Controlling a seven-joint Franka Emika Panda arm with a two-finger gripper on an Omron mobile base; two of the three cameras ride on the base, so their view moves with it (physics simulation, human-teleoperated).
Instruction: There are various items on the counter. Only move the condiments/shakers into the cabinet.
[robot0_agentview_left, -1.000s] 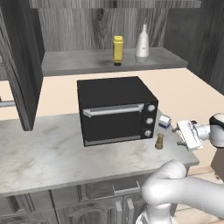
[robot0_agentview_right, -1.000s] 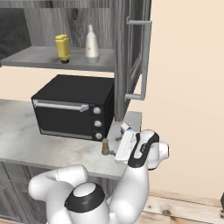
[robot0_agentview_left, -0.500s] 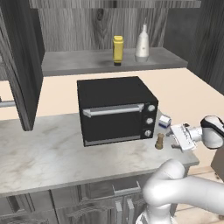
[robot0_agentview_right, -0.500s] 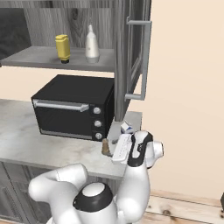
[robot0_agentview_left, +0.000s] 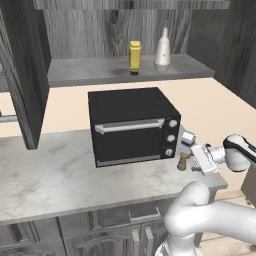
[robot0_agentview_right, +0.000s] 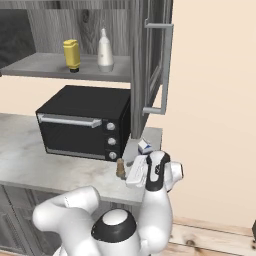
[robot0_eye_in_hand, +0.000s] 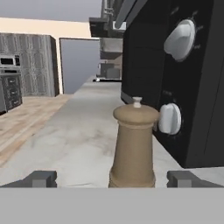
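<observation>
A small brown wooden shaker (robot0_agentview_left: 183, 161) (robot0_agentview_right: 120, 168) (robot0_eye_in_hand: 134, 144) stands upright on the counter (robot0_agentview_left: 60, 175) just off the toaster oven's front right corner. My gripper (robot0_agentview_left: 192, 161) (robot0_agentview_right: 130, 172) (robot0_eye_in_hand: 113, 178) is level with it, jaws open, fingertips (robot0_eye_in_hand: 42, 178) either side of the shaker's base and apart from it. The yellow squeeze bottle (robot0_agentview_left: 134, 56) (robot0_agentview_right: 72, 54) and the white narrow-necked bottle (robot0_agentview_left: 162, 49) (robot0_agentview_right: 104, 49) stand side by side on the cabinet shelf (robot0_agentview_left: 95, 75). A small blue-and-white box (robot0_agentview_left: 188, 138) (robot0_agentview_right: 144, 146) lies on the counter behind the shaker.
The black toaster oven (robot0_agentview_left: 132, 125) (robot0_agentview_right: 85, 121) (robot0_eye_in_hand: 183, 78) sits close on the shaker's left, its knobs (robot0_eye_in_hand: 170, 118) almost beside it. An open cabinet door (robot0_agentview_left: 22, 75) hangs at the left, another door (robot0_agentview_right: 152, 70) at the right. The counter's front edge runs just below my hand.
My hand has slid left along the counter toward the shaker, closing the gap. The jaws have stayed open. Bottles, box and shaker have not moved.
</observation>
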